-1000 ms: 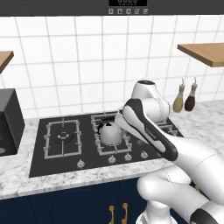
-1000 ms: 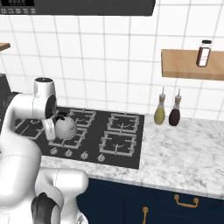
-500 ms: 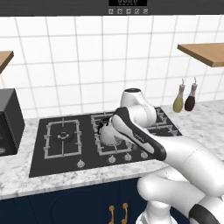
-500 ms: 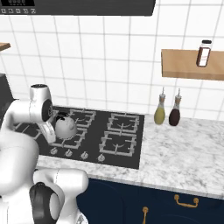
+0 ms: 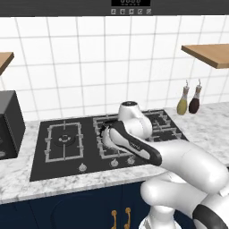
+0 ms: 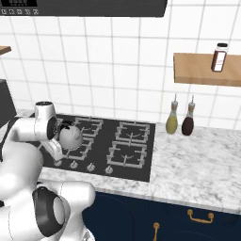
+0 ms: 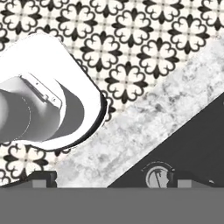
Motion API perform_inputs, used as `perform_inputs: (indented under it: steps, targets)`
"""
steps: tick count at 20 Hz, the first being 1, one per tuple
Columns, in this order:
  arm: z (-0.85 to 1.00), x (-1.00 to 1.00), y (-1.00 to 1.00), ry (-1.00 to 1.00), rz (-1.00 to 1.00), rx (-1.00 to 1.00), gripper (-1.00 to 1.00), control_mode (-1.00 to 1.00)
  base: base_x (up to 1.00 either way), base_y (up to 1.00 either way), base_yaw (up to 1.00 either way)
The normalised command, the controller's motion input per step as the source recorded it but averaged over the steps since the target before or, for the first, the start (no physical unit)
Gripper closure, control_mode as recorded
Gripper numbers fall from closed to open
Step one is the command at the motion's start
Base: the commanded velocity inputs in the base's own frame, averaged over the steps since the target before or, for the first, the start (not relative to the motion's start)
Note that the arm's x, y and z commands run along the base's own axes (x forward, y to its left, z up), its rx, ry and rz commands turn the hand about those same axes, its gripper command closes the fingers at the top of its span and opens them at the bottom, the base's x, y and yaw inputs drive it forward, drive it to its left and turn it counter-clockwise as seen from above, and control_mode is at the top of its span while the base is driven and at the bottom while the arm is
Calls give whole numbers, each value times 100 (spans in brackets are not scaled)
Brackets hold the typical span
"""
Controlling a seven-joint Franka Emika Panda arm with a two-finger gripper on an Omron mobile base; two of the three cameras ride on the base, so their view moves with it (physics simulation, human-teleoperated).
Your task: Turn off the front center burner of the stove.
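Hand view: the hand (image 7: pixel 111 177) gapes wide, empty, over a silver knob (image 7: pixel 156 176).

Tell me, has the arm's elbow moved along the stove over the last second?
Yes. In the left base view the arm has swung left and lower over the stove, toward the knobs.

No readable text anywhere. Pale digits on the dark display panel (image 5: pixel 130 3) above the stove (image 5: pixel 89 152) too blurred to make out; jar (image 6: pixel 219 57) on the shelf (image 6: pixel 202 70) label illegible.

The arm hides the front center burner (image 6: pixel 80 149) (partly, in both base views).
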Motion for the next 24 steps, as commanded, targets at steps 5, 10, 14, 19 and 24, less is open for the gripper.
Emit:
perform_inputs:
  steps: [5,10,14,19,24]
  targets:
    - [-47,31,15,0,11,0,-100,-100,0,0,0]
    - [-30,32,3,0,9,0,-100,-100,0,0,0]
    - [-25,27,11,0,5,0,-100,-100,0,0,0]
    - [-25,2,18,0,0,-2,-100,-100,0,0,0]
    - [-13,6,7,0,0,0,-100,-100,0,0,0]
